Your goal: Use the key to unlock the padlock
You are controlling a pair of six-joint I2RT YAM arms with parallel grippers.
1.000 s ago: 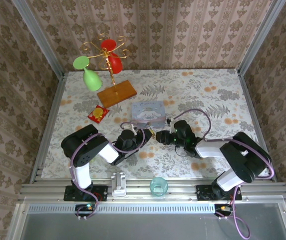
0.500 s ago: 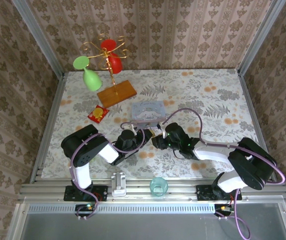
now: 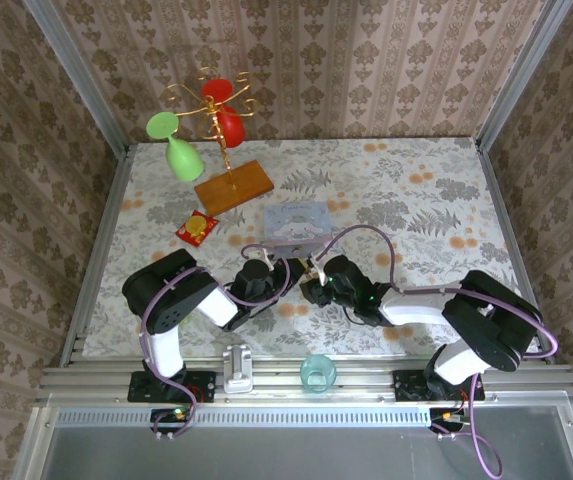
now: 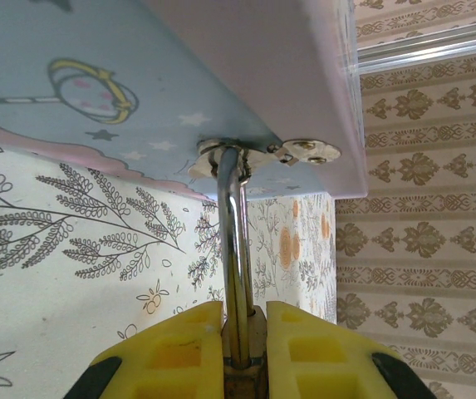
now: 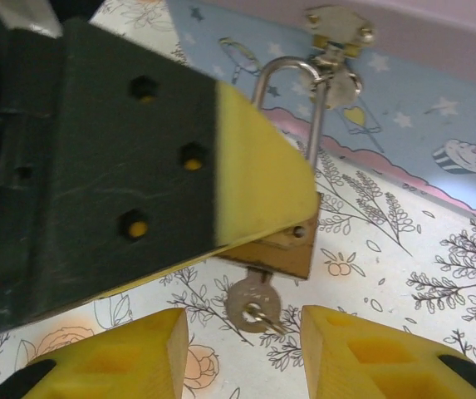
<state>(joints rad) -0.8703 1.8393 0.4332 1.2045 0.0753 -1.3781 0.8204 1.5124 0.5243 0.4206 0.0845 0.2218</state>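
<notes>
One brass padlock point(image 5: 286, 249) hangs by its shackle from the hasp point(image 5: 337, 33) of one pale blue tin point(image 3: 296, 220), at the tin's near side. One key point(image 5: 252, 303) sits in the keyway. The left hand point(image 4: 244, 332) is clamped on the padlock body. The right hand point(image 5: 246, 349) stands parted either side of the key, clear of it.

Surface point(image 3: 416, 190): floral cloth, with wallpapered walls point(image 3: 366, 60) on three sides. The tin is closed and its contents are hidden.

Also present:
- One red-and-yellow packet point(image 3: 197, 228).
- One wooden-based rack point(image 3: 232, 186) carrying two goblets, one red and one green.
- One teal glass point(image 3: 317, 372).

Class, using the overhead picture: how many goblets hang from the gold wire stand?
2. A green goblet hangs on the left side of the stand. A red goblet hangs nearer its middle, right of the green one. A third hidden behind them looks unlikely.
</notes>
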